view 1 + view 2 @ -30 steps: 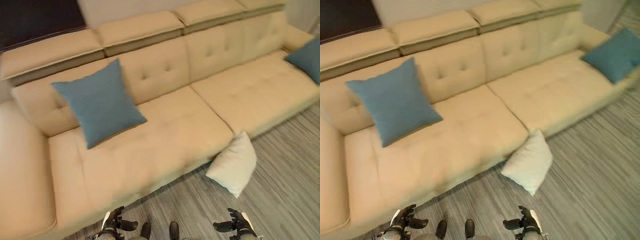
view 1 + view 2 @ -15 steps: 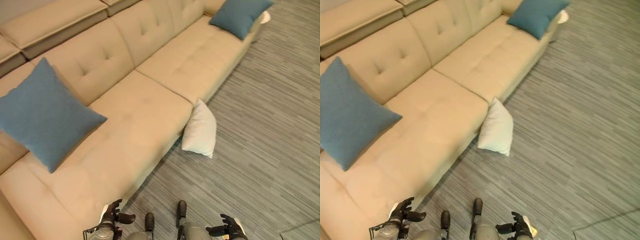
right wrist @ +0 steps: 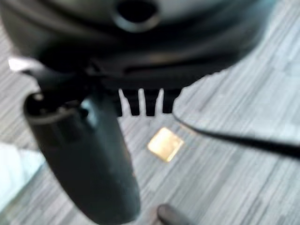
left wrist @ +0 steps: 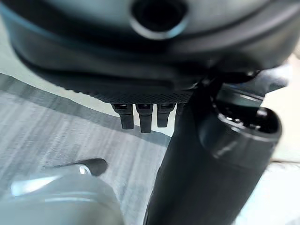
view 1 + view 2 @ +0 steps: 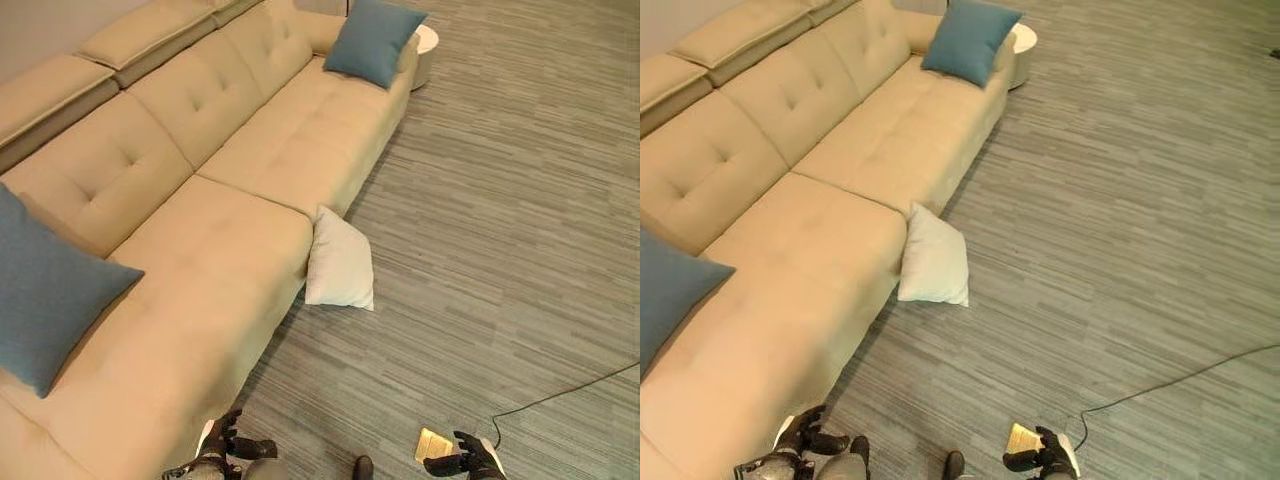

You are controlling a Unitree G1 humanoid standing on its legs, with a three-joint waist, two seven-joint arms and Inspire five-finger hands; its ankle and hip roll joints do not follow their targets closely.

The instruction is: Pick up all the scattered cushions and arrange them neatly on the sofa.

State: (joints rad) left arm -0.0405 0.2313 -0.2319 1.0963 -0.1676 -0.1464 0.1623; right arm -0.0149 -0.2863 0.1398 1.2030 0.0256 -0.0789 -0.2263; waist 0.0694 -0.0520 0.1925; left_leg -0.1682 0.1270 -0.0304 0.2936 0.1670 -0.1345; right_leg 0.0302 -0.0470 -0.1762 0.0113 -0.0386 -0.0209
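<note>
A long beige tufted leather sofa (image 5: pixel 230 170) runs along the left, standing on a grey striped carpet floor (image 5: pixel 500 220). One large blue fabric cushion (image 5: pixel 45 290) leans against the sofa's backrest at its near end, and a second blue fabric cushion (image 5: pixel 372 40) stands propped at the far end by the armrest. Just past that far end sits a small round white side table (image 5: pixel 425 45). A white square cushion (image 5: pixel 338 265) lies on the floor, leaning against the sofa's front edge near the seam between two seats. A small gold square floor plate (image 5: pixel 433 443) sits just beside the right hand (image 5: pixel 470 462). The left hand (image 5: pixel 225 443) hangs low beside the sofa front. Both hands are empty, fingers loosely spread.
</note>
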